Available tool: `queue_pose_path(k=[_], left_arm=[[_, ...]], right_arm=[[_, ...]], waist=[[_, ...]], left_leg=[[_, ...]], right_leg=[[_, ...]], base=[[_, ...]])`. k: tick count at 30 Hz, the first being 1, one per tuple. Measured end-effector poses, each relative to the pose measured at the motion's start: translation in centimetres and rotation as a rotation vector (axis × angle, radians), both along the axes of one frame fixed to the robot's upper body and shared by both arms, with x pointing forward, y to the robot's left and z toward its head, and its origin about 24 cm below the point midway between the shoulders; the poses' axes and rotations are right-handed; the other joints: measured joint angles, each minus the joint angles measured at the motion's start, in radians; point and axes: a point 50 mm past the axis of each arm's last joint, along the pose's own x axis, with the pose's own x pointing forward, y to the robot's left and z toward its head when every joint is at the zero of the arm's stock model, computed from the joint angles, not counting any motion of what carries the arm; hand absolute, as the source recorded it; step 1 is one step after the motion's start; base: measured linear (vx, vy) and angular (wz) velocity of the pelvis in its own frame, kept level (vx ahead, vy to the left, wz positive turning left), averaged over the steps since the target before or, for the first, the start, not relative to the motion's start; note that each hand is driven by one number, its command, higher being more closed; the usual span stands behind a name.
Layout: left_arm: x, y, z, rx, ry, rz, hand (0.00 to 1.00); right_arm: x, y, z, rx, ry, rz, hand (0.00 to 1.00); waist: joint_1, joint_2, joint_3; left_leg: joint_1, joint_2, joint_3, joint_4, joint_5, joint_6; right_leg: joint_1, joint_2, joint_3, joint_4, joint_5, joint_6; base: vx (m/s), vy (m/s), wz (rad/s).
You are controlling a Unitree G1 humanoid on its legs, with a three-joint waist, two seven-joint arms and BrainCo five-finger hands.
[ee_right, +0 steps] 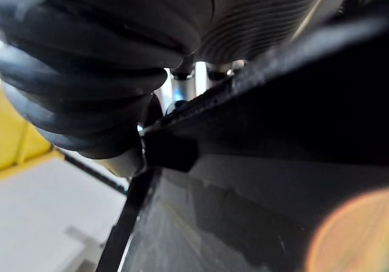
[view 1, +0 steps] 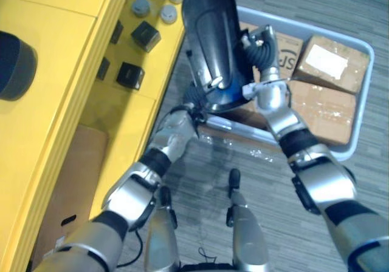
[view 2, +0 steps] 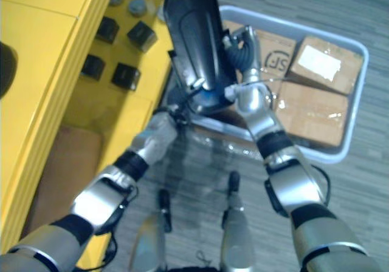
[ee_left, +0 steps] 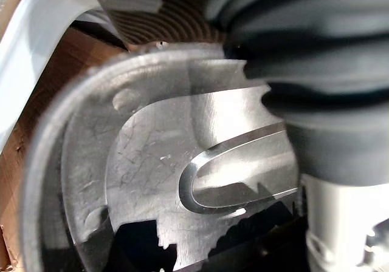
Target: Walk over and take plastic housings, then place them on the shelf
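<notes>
Black housing (view 1: pixel 209 35) up btwn left hand (view 1: pixel 193 97) at its lower end and right hand (view 1: pixel 262 50) at its side, over bin (view 1: pixel 361 102), beside yellow shelf (view 1: pixel 55 102). Right hand's grip: closed; left's: can't tell. Risk: uneven press, housing slips.

Grey striped floor (view 1: pixel 340 5); yellow shelf unit (view 1: pixel 61 71) on L side.

Housing (view 1: pixel 209 41): glossy black, blue glint at its 6 o'clock end. Shelf (view 1: pixel 61 90): yellow. Cubes (view 1: pixel 146 35) black, caps (view 1: pixel 141 6) grey (both 11 o'clock). Bin (view 1: pixel 363 96) pale blue-white; boxes (view 1: pixel 322 111) brown; floor (view 1: pixel 364 181) grey, streaked.
</notes>
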Motion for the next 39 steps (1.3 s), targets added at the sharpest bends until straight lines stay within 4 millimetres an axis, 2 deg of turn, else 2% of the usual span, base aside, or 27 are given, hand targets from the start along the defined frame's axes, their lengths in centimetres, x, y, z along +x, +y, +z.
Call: queue_pose_path(k=[5,13,17,18,21,26,30,36,39], left_arm=[[0.0,0.5,-0.2,0.026,-0.021,0.086,1.00],[-0.8,1.4,-3.1,0.043,0.023,0.133,1.00],[-1.3,1.5,-3.8,0.057,0.018,0.141,1.00],[-1.4,1.6,-3.9,0.063,0.005,0.146,1.00],[-1.8,1.8,-4.4,0.070,0.013,0.174,1.00],[-2.0,2.3,-5.1,0.073,0.041,0.202,1.00],[-2.0,2.5,-5.2,0.088,0.051,0.245,1.00],[-2.2,2.6,-3.9,0.263,-0.067,0.379,1.00],[-2.2,3.2,-2.6,0.346,-0.154,0.476,1.00]], right_arm=[[-0.3,1.1,-0.2,0.028,-0.007,0.034,1.00],[-1.4,1.4,-3.9,0.085,0.049,0.069,1.00],[-1.9,1.4,-4.8,0.105,0.056,0.080,1.00],[-2.0,1.5,-5.0,0.109,0.051,0.087,0.00],[-2.6,1.7,-5.8,0.126,0.063,0.107,0.00],[-3.3,2.1,-8.5,0.170,0.158,0.141,0.00],[-3.4,2.4,-9.3,0.192,0.210,0.177,0.00],[-3.5,1.7,-11.2,0.281,0.299,0.181,0.00],[-3.9,1.5,-12.6,0.302,0.347,0.184,0.00]], waist=[[-0.011,0.000,0.000],[-0.014,-0.011,0.001],[-0.017,-0.019,0.001],[-0.016,-0.019,0.001],[-0.016,-0.022,0.001],[-0.013,-0.056,-0.017],[-0.010,-0.059,-0.019],[-0.009,-0.059,-0.019],[-0.009,-0.071,-0.030]], left_leg=[[0.008,0.000,0.005,-0.002,0.000,0.000],[0.049,0.004,0.029,-0.011,-0.005,0.000],[0.059,0.005,0.031,-0.019,-0.004,-0.001],[0.063,0.005,0.031,-0.021,-0.004,-0.001],[0.091,0.005,0.032,-0.032,-0.004,-0.001],[0.107,0.006,0.032,-0.040,-0.005,-0.001],[0.107,0.005,0.031,-0.041,-0.004,-0.001],[0.121,0.006,0.031,-0.045,-0.004,-0.001],[0.126,0.006,0.034,-0.049,-0.004,-0.001]], right_leg=[[0.002,0.001,0.007,0.000,0.001,-0.001],[0.032,0.005,0.023,-0.017,0.004,-0.003],[0.038,0.006,0.023,-0.018,0.004,-0.003],[0.040,0.006,0.023,-0.018,0.004,-0.003],[0.072,0.007,0.022,-0.033,0.004,-0.003],[0.091,0.008,0.019,-0.046,0.004,-0.003],[0.092,0.008,0.016,-0.046,0.004,-0.003],[0.105,0.008,0.015,-0.047,0.004,-0.002],[0.107,0.009,0.017,-0.048,0.004,-0.002]], base=[[0.00,0.000,-0.03],[0.00,-0.002,-0.07],[0.00,0.000,0.00],[0.00,0.000,0.00],[0.03,0.000,0.00],[0.00,0.000,0.01],[0.00,0.000,0.00],[0.00,0.000,0.00],[0.00,0.000,0.00]])
